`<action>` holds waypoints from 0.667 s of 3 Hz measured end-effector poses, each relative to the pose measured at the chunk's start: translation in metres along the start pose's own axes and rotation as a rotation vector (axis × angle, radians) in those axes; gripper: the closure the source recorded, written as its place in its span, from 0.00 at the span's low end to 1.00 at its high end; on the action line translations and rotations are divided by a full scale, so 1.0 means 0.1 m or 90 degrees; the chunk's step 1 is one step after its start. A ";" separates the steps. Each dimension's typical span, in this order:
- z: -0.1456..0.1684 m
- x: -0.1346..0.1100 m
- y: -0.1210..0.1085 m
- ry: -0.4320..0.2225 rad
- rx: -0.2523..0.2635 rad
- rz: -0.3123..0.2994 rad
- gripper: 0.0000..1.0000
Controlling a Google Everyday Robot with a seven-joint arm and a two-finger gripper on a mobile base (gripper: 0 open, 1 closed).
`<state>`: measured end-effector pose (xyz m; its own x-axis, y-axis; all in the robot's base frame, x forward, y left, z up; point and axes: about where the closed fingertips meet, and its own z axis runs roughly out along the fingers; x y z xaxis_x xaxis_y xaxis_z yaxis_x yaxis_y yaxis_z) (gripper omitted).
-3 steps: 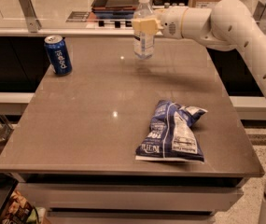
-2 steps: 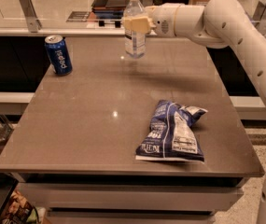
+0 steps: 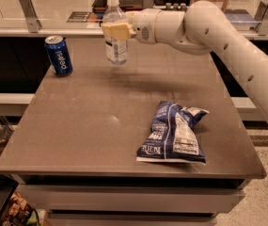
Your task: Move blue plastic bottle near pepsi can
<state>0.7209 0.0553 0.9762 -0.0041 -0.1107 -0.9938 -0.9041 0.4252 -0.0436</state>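
Note:
The blue plastic bottle is a clear bottle with a white cap and a white-and-blue label. It hangs upright a little above the back of the brown table. My gripper reaches in from the right on a white arm and is shut on the bottle's middle. The pepsi can is dark blue with a silver top. It stands upright at the table's back left corner, to the left of the bottle with a gap between them.
A blue-and-white snack bag lies on the table's front right part. A counter with a glass guard and metal brackets runs behind the table. The white arm spans the back right.
The gripper has carried the bottle leftward along the back of the table, toward the can. The can and the snack bag have not moved.

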 end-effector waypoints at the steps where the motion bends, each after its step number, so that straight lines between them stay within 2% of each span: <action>1: 0.19 0.09 0.23 -0.006 0.001 0.011 1.00; 2: 0.37 0.14 0.40 -0.013 -0.003 0.016 1.00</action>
<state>0.7001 0.1038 0.9565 -0.0178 -0.0817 -0.9965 -0.9061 0.4226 -0.0185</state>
